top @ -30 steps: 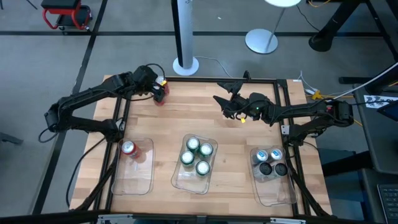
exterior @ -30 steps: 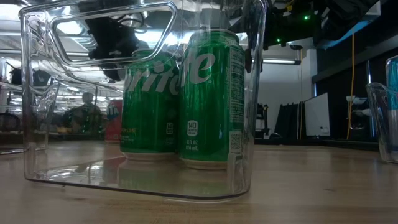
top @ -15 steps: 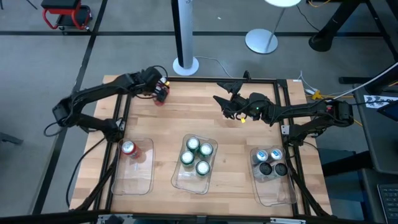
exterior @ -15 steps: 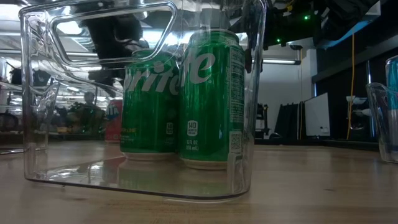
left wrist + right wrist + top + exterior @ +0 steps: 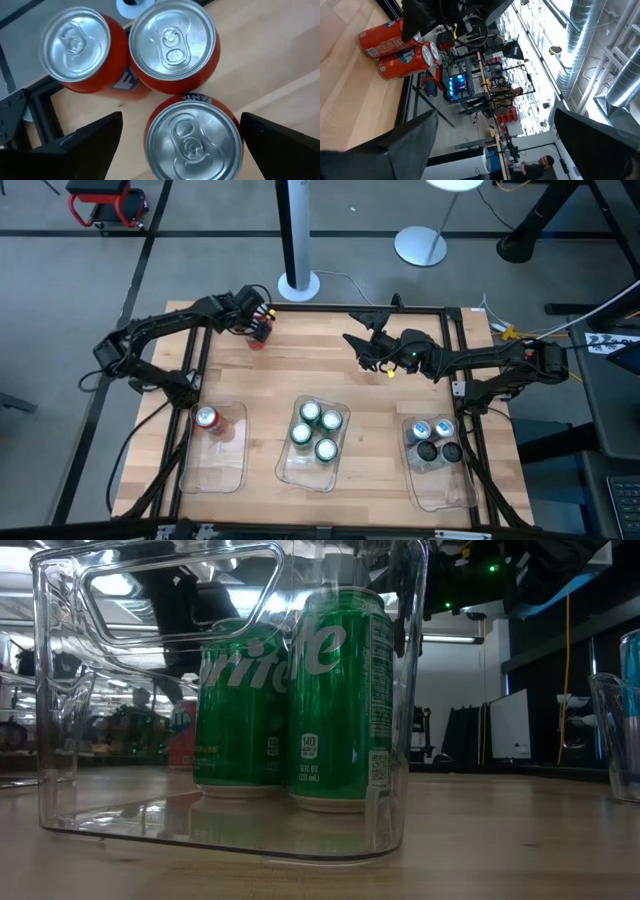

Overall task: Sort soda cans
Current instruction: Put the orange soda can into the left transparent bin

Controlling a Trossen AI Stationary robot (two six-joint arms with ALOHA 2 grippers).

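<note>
From above, the left pincer, fingers spread, hovers over red soda cans at the far-left corner of the wooden worktop; the right pincer, also spread, waits near the far edge. Clear plastic trays along the near edge hold one red can, four green cans and four silver-blue and dark cans.

At worktop level, green cans stand inside a clear tray.

The left wrist camera shows three red cans with silver tops touching, one between the spread fingers.
</note>
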